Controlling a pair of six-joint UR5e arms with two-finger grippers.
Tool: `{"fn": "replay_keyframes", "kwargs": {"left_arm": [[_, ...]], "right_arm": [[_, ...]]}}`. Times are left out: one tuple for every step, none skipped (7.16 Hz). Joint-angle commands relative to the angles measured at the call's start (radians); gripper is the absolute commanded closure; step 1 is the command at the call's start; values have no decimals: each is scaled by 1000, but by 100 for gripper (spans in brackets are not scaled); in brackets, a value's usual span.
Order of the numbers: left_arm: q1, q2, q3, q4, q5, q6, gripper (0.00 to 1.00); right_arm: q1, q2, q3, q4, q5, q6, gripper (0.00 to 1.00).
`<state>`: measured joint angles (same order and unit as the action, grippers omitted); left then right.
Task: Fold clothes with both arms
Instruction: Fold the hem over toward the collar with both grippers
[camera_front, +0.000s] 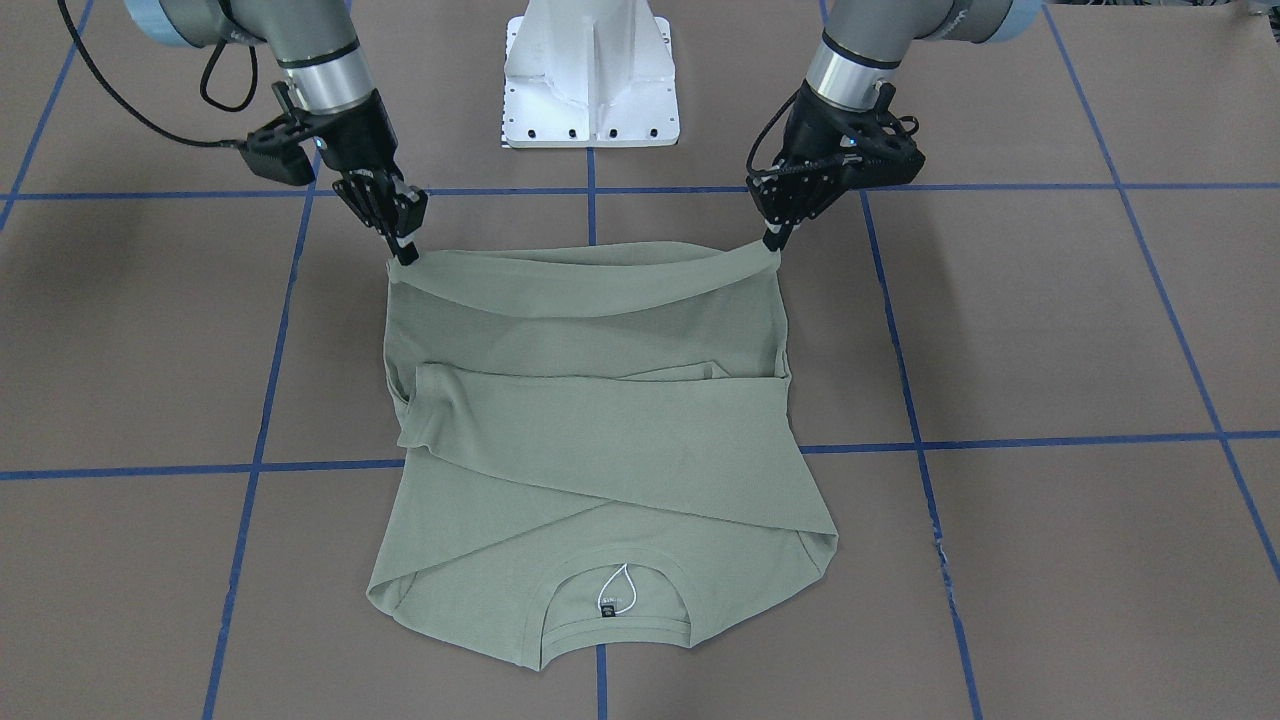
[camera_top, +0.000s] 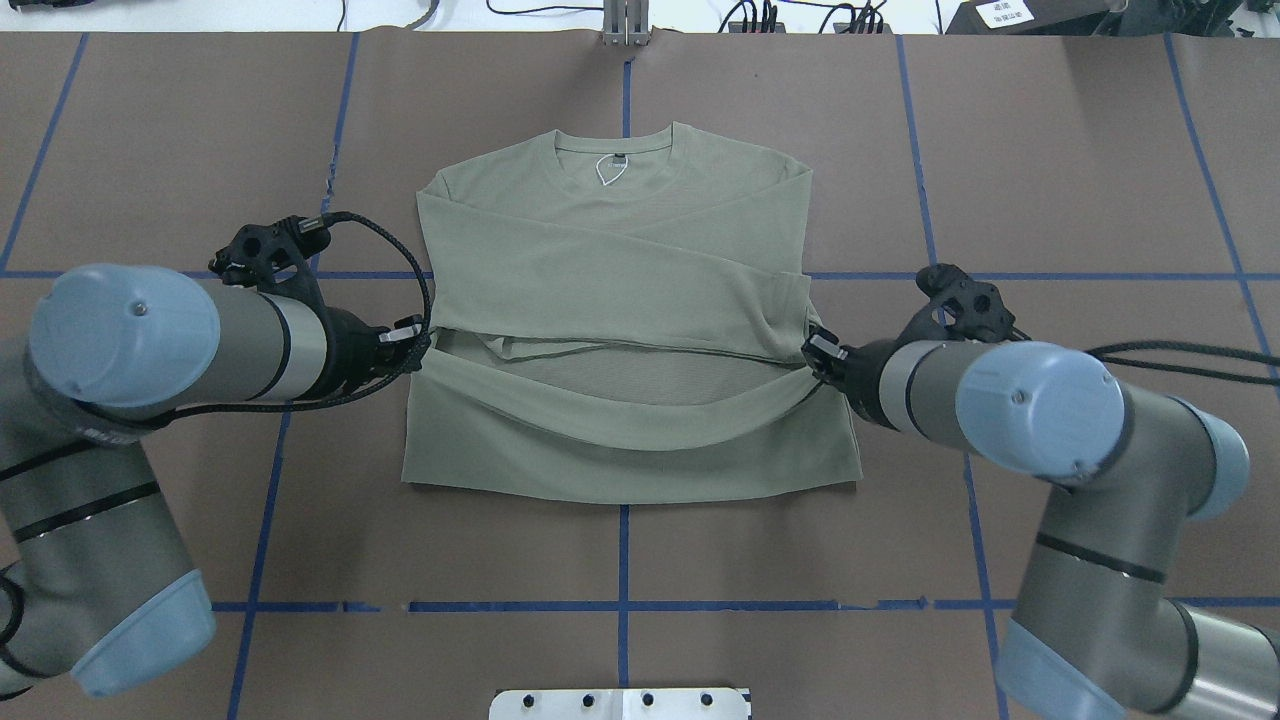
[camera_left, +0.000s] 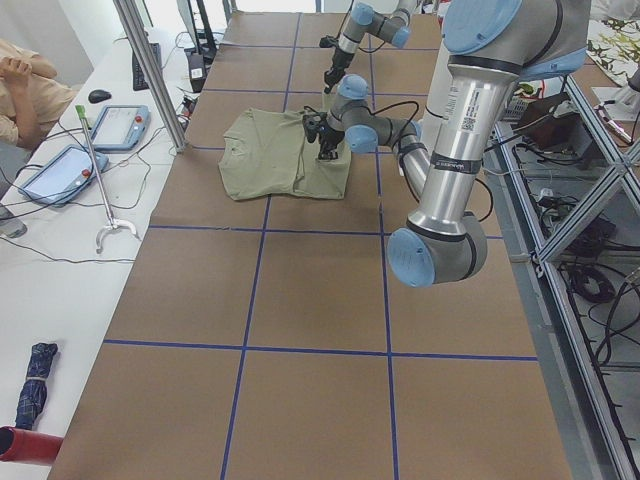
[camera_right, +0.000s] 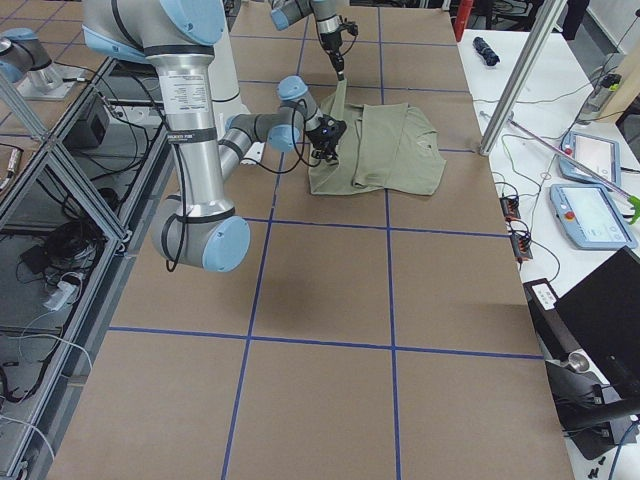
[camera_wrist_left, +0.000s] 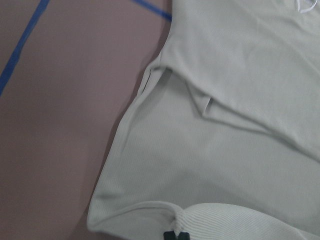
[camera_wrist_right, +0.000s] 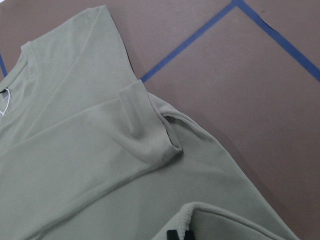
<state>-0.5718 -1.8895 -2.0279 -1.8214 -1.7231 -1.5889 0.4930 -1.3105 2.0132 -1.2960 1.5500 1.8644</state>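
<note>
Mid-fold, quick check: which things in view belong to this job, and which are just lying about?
In the job: shirt; left gripper, jaws shut on one hem corner; right gripper, jaws shut on the other.

Lying about: pedestal base; folded umbrella; teach pendant; computer mouse.

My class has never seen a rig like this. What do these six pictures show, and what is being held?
The robot's left arm and right arm work at a brown table with blue tape lines. Two pictures look down, one from behind the robot, one facing it; two look along the table from its ends; two come from wrist cameras. A green shirt lies there, sleeves crossed over its body. The left gripper and right gripper each pinch a hem corner, held raised.
</note>
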Motion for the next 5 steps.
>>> {"fn": "replay_keyframes", "kwargs": {"left_arm": [[-74,-75,182,-132,0,42,100],[-120,-113,251,-180,0,85,100],[-155,-127,282,-183,0,130,100],[-184,-129,322,-193,0,173,100],[-215,-131,356,-231,0,193,100]], "right_arm": [[132,115,-161,3,74,-124,100],[168,164,-241,4,74,-160,100],[206,213,-313,4,76,-186,100],[243,250,-367,7,106,-204,100],[255,290,-417,7,110,-208,100]]}}
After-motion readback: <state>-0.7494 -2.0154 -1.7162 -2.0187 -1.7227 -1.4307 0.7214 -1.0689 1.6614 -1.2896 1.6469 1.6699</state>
